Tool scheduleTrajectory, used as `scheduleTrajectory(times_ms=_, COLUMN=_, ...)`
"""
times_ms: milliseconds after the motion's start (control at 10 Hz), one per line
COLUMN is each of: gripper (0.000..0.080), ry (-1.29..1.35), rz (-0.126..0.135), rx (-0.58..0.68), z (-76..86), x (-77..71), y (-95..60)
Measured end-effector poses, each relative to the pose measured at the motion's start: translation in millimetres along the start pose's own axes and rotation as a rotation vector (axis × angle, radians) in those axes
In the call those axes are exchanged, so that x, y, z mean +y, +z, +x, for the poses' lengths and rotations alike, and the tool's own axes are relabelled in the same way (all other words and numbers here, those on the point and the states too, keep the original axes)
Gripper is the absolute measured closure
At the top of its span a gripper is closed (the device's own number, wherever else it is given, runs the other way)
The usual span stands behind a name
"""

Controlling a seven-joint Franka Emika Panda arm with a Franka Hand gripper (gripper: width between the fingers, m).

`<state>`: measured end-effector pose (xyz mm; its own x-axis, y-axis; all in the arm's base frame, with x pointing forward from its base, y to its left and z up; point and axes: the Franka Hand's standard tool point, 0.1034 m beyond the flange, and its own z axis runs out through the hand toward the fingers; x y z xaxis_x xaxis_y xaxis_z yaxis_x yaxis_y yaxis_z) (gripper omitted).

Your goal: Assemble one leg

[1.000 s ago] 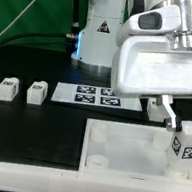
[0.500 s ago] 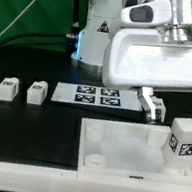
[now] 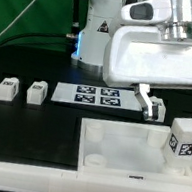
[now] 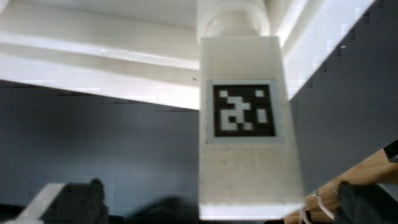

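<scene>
White leg (image 3: 185,138) stands upright at the tray's (image 3: 127,142) corner, exterior view's right.
Your gripper (image 4: 210,198) hangs just over it, fingers apart to either side of its vertical long axis and clamped on nothing; to grasp it you would likely come straight down.

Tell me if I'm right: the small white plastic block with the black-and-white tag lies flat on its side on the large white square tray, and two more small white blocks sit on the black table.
Not quite: the small white plastic tagged block stands upright on the large white square tray, as the exterior view shows. And at least three more small white blocks sit on the black table, not two.
</scene>
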<state>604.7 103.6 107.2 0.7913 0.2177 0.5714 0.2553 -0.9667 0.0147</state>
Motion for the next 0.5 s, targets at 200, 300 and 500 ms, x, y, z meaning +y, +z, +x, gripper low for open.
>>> scheduleTrajectory(times_ms=200, gripper=0.015, ry=-0.006, rz=0.003, rx=-0.018, z=7.9, x=-0.3, y=-11.9)
scheduleTrajectory(times_ms=300, gripper=0.015, ry=-0.009, rz=0.004, rx=-0.031, z=12.1, x=0.2, y=-17.4)
scheduleTrajectory(times_ms=500, gripper=0.015, ry=-0.01, rz=0.014, rx=-0.07, z=9.8, x=-2.0, y=-15.4)
